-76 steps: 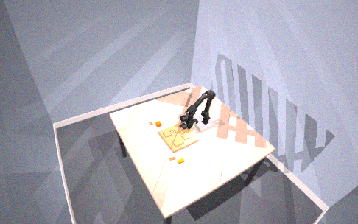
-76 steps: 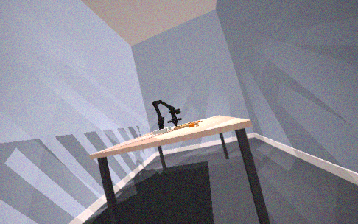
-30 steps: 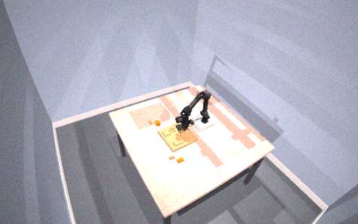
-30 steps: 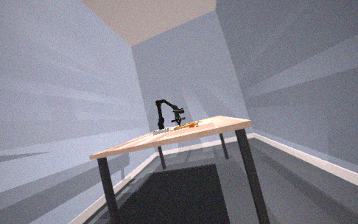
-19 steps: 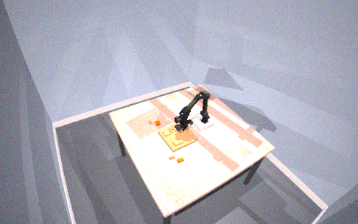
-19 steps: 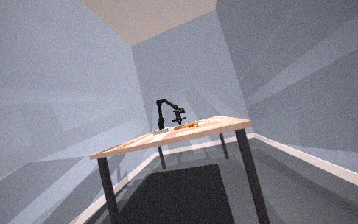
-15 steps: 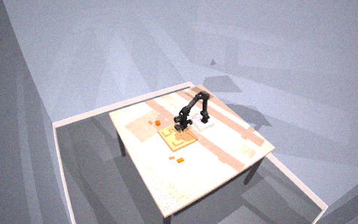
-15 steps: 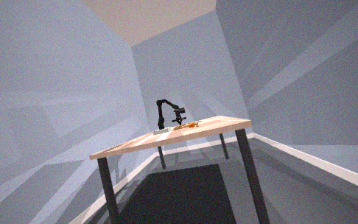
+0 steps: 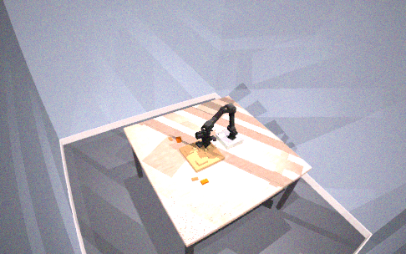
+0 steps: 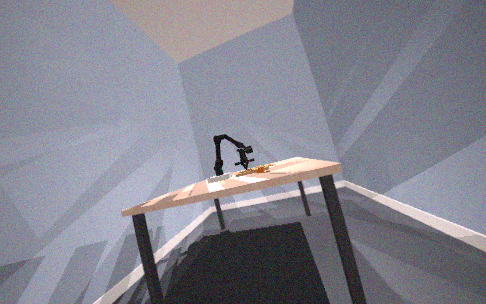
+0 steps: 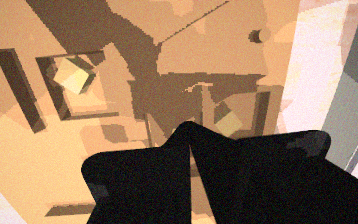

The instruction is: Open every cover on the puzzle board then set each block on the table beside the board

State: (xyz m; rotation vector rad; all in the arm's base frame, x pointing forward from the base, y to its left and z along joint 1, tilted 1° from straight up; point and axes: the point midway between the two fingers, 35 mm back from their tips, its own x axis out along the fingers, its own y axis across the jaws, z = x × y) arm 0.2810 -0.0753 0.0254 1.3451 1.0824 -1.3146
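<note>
The tan puzzle board (image 9: 211, 160) (image 11: 25, 165) lies on the table in front of the arm's base. In the exterior view it (image 10: 253, 170) shows only as a thin strip. My gripper (image 9: 205, 143) (image 10: 244, 163) (image 11: 186, 126) is shut with nothing between the fingers. It hovers low over the back edge of the board. In the wrist view a pale yellow block (image 11: 71, 77) sits in an uncovered well at the left. A second pale block (image 11: 228, 123) sits in a well just right of my fingertips. A swivel pin (image 11: 256, 36) shows at the upper right.
Two orange blocks (image 9: 178, 139) (image 9: 170, 138) rest on the table behind the board at the left. Two more orange blocks (image 9: 195, 179) (image 9: 204, 181) rest in front of it. The arm's white base plate (image 9: 233, 143) stands right of the board.
</note>
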